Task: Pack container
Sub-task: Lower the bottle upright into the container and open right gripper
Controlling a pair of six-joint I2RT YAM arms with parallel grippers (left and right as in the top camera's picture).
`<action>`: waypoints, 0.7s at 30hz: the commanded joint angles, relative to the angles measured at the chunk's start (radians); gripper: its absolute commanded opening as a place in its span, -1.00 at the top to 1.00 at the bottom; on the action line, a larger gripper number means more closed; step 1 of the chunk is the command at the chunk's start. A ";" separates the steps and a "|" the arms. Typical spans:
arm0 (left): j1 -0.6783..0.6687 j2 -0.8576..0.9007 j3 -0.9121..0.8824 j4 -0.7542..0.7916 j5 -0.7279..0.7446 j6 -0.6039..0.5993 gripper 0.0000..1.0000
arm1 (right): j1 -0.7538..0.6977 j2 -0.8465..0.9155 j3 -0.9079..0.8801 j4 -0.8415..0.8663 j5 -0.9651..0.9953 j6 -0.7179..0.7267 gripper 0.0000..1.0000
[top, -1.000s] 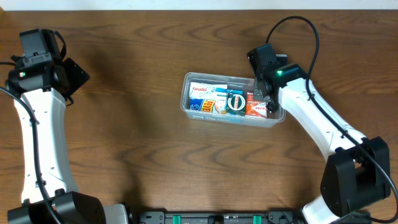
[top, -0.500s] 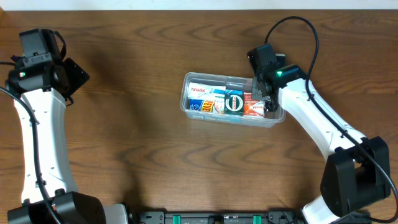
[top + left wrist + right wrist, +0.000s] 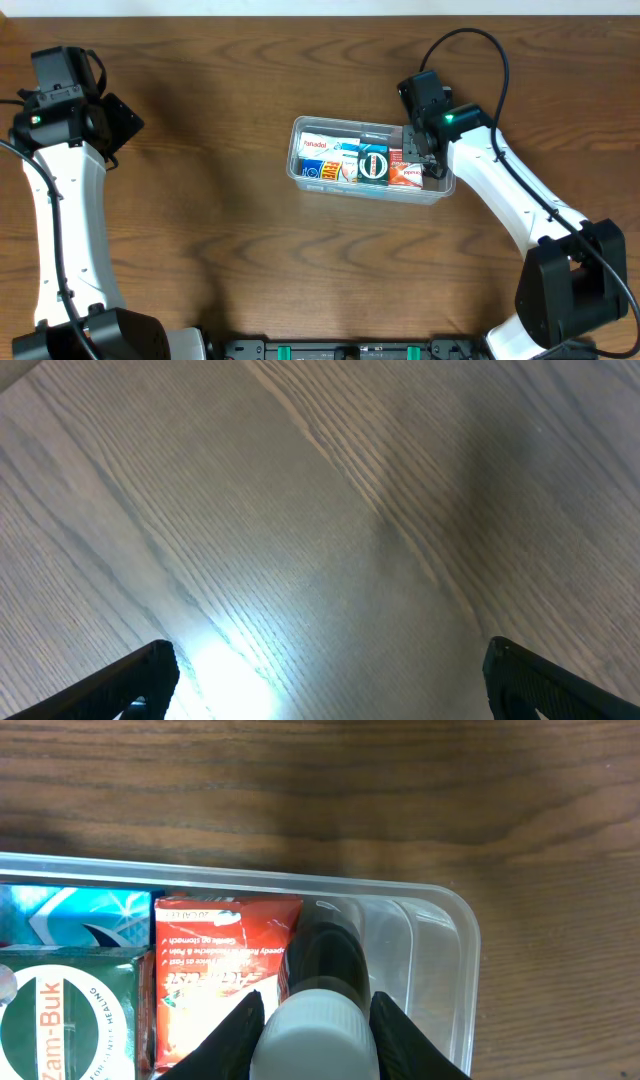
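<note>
The clear plastic container (image 3: 300,176) sits mid-table and holds several small boxes: a white and blue one (image 3: 322,146), a green Zam-Buk box (image 3: 375,163) and a red box (image 3: 405,174). My right gripper (image 3: 428,165) is inside its right end, shut on a dark bottle with a white cap (image 3: 322,1025). In the right wrist view the bottle stands beside the red box (image 3: 220,960), within the container's right wall (image 3: 462,970). My left gripper (image 3: 320,680) is open and empty over bare wood, far left (image 3: 118,122).
The wooden table (image 3: 220,250) stretches around the container. The right arm (image 3: 510,205) reaches in from the lower right. The left arm (image 3: 60,220) runs along the left edge.
The container with its boxes has slid a little to the left and up, with my right gripper still in its right end. The left arm has not moved.
</note>
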State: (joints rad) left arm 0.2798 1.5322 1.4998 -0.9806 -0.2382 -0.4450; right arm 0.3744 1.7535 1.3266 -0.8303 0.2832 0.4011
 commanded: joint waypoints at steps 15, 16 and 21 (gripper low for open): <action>0.003 0.009 0.009 -0.002 -0.002 -0.006 -0.96 | 0.003 0.001 -0.010 -0.061 0.027 -0.018 0.15; 0.003 0.009 0.009 -0.002 -0.002 -0.006 -0.96 | 0.003 0.001 -0.009 -0.059 0.032 -0.023 0.14; 0.003 0.009 0.009 -0.002 -0.002 -0.006 -0.96 | -0.023 -0.027 -0.006 -0.068 0.034 -0.044 0.11</action>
State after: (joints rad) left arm 0.2798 1.5318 1.4998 -0.9806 -0.2382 -0.4454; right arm 0.3702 1.7531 1.3209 -0.8940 0.2939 0.3767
